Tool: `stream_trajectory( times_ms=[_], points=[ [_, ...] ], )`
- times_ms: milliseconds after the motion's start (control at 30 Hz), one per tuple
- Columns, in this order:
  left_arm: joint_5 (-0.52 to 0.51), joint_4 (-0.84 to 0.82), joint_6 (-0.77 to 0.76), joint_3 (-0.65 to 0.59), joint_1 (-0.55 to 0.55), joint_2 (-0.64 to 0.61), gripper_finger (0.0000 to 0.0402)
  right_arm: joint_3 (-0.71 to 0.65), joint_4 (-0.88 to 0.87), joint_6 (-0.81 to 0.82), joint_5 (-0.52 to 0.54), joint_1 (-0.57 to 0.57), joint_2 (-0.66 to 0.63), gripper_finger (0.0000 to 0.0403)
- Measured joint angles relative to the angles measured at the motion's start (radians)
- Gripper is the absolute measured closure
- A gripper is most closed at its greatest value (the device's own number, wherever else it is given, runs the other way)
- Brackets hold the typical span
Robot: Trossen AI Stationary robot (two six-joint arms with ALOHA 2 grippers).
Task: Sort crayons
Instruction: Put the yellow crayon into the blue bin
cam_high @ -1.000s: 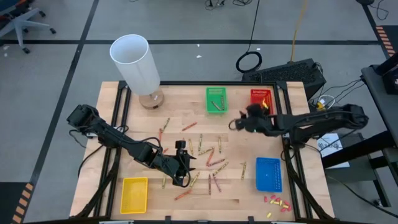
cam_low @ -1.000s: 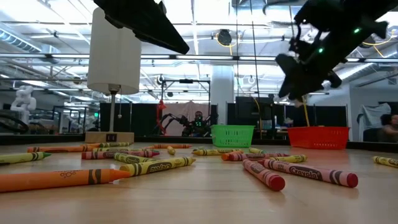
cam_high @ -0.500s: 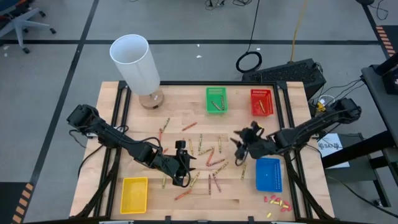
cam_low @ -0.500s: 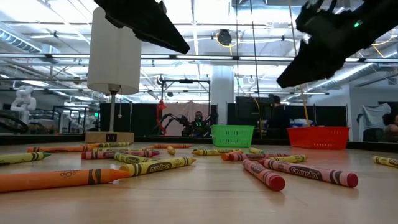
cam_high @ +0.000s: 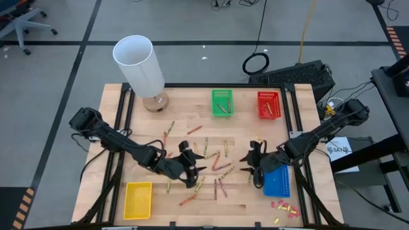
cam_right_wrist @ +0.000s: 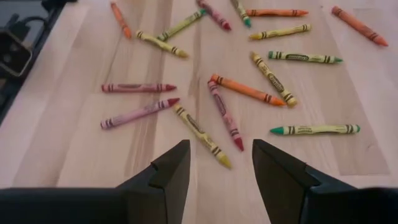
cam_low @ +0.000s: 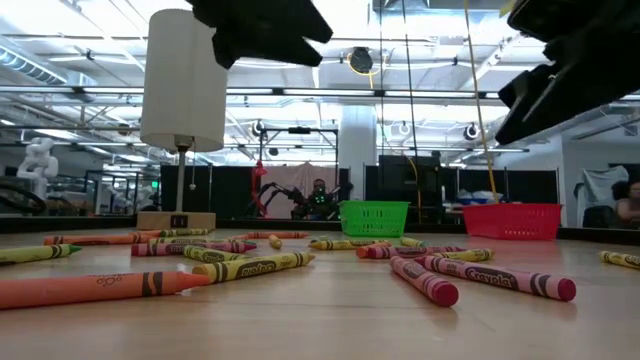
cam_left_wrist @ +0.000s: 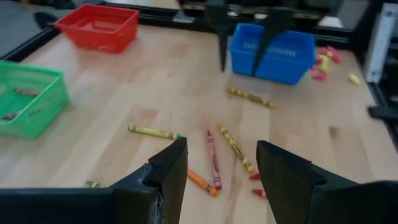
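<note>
Many crayons (cam_high: 214,160) in red, orange, yellow and green lie flat and scattered on the middle of the wooden table (cam_high: 185,115). My left gripper (cam_high: 193,172) hovers open above their left part; its wrist view shows a red crayon (cam_left_wrist: 212,158) and a yellow one (cam_left_wrist: 236,146) beyond the gripper (cam_left_wrist: 221,171). My right gripper (cam_high: 251,164) hovers open over their right part, beside the blue basket (cam_high: 276,179). Beyond this gripper (cam_right_wrist: 217,168), the right wrist view shows a yellow crayon (cam_right_wrist: 202,134) and a red one (cam_right_wrist: 225,115). Neither gripper holds anything.
A green basket (cam_high: 222,102) and a red basket (cam_high: 269,105), each with a few crayons, stand at the far side. A yellow basket (cam_high: 138,198) stands near left. A white cylinder lamp (cam_high: 140,64) stands far left. Small red and yellow bits (cam_high: 284,207) lie near right.
My right gripper has swung from beside the red basket toward the table's near edge, ending beside the blue basket, turning as it went. My left gripper has stayed in place and rolled about its own line. Both stayed open. No crayon has moved.
</note>
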Motion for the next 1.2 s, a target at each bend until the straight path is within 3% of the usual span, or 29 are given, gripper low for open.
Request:
stream_trajectory(
  times_ms=[300,1200],
  points=[
    [-0.037,-0.008,-0.050,0.000,-0.001,0.076,0.0212,0.000,-0.019,-0.042,-0.092,0.012,0.033,0.0246],
    [-0.032,-0.010,0.011,-0.001,-0.001,0.083,0.0212,0.079,0.221,-0.378,-0.106,-0.076,0.406,0.0262]
  ],
)
